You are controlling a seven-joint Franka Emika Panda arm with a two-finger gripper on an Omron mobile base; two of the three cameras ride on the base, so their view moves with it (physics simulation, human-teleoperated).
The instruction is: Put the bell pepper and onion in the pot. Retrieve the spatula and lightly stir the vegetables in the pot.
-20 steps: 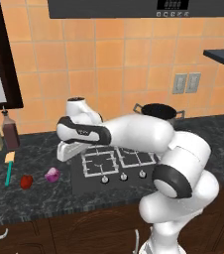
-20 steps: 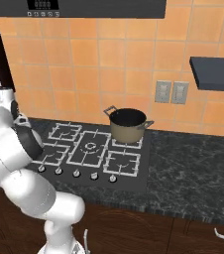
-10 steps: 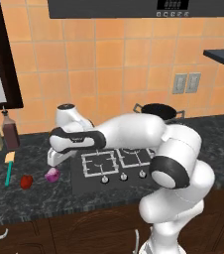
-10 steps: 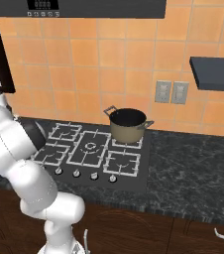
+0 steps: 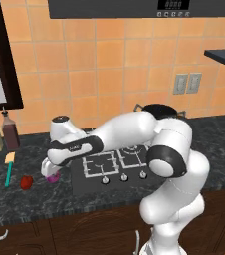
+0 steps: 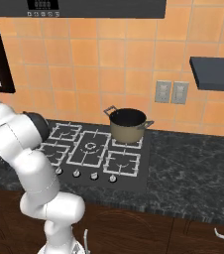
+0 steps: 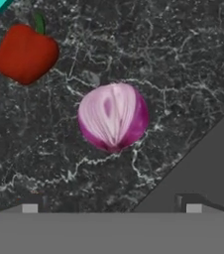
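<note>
So the gripper (image 5: 49,172) is hanging low over the dark speckled counter (image 5: 15,199), right above the onion (image 7: 113,117), fingers spread wide with the onion still below them and not touched. The bell pepper (image 7: 26,52) sits just beside the onion, the spatula (image 5: 8,168) lies a bit past that, by the bottles (image 5: 2,132). The pot (image 6: 127,125) is well off on the far back burner of the stove (image 6: 94,151). Orange tile wall (image 6: 104,59) behind everything, with outlets (image 6: 171,92).
</note>
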